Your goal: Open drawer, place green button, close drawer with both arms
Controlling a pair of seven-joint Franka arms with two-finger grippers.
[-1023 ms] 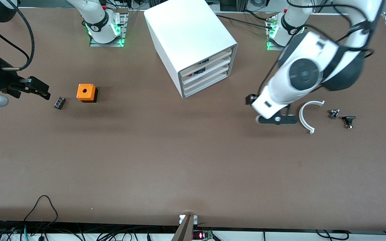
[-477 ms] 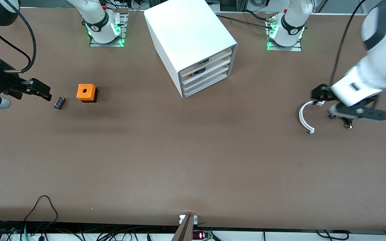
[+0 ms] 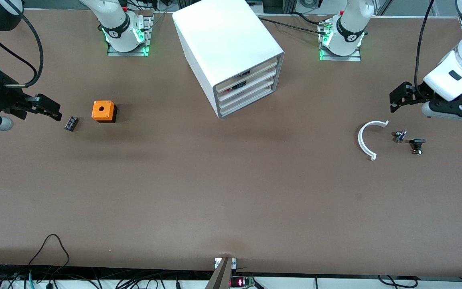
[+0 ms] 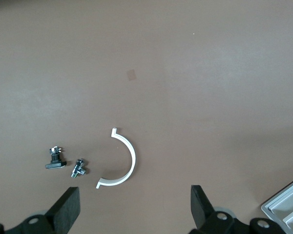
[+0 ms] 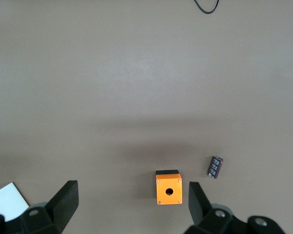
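The white cabinet (image 3: 231,48) stands at the middle of the table's robot edge with all drawers pushed in. The lower drawer (image 3: 251,98) has a plain white front. A tiny dark cylinder is on its side beside the orange box (image 3: 103,111), toward the right arm's end; it also shows in the right wrist view. My right gripper (image 3: 50,108) hangs open and empty close to the cylinder, its fingertips framing the table (image 5: 133,197). My left gripper (image 3: 398,97) is open and empty over the table by the white arc (image 3: 365,140), apart from it (image 4: 134,207).
Two small metal-and-black parts (image 3: 400,136) (image 3: 417,145) lie beside the arc toward the left arm's end. A corner of the cabinet (image 4: 285,207) shows in the left wrist view. Cables (image 3: 50,249) trail along the edge nearest the front camera.
My left arm has swung away from the cabinet's front toward its own end of the table, uncovering the arc and small parts. The right gripper has barely shifted.
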